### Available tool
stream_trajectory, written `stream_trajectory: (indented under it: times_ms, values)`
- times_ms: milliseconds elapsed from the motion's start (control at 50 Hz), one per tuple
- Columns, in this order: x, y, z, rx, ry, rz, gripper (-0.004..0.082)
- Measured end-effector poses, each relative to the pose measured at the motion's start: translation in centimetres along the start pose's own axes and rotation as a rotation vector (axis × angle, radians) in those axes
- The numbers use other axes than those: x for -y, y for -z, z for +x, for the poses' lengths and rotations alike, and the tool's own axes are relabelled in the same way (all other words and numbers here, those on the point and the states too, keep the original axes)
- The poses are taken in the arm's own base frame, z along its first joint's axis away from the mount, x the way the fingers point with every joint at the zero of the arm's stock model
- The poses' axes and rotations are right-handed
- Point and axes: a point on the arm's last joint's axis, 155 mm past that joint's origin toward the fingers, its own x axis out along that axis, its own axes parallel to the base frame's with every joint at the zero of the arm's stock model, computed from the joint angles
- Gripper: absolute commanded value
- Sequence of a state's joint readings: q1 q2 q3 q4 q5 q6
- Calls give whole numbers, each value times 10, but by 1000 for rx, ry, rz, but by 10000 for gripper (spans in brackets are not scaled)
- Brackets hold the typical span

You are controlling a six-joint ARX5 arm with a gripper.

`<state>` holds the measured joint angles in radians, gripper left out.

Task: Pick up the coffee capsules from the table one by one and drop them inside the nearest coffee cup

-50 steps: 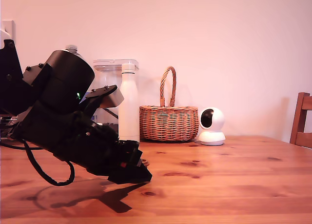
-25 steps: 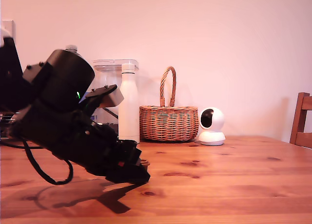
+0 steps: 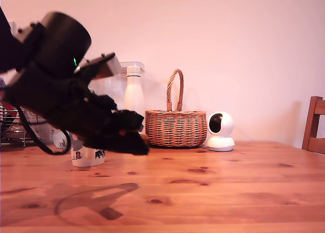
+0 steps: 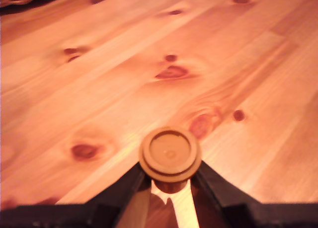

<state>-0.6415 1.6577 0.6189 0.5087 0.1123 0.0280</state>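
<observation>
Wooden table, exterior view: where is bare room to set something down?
Bare pine table runs along the front and the exterior view's right, below the white camera. The back-left is crowded: printed white mug, white bottle, wicker basket.

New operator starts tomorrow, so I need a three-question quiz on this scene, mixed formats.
1. True or false: the hand holds the capsule clear of the table.
2. In the exterior view, the mug stands: A) right of the basket; B) under the arm, left of the basket; C) inside the basket.
3. Fill in: between the basket and the chair sits a white ____.

Key: 1 true; 2 B; 3 camera.
</observation>
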Motion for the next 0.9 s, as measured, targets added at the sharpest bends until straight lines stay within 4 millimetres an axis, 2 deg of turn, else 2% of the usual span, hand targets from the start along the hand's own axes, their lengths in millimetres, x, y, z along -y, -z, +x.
stream_trajectory:
  times_ms: [280,580,900]
  values:
    - [-14,-24,-31,80,-54,-25,157]
    - [-56,-5,-66,87,-172,-84,157]
    - [-95,-8,-105,111,-303,-131,157]
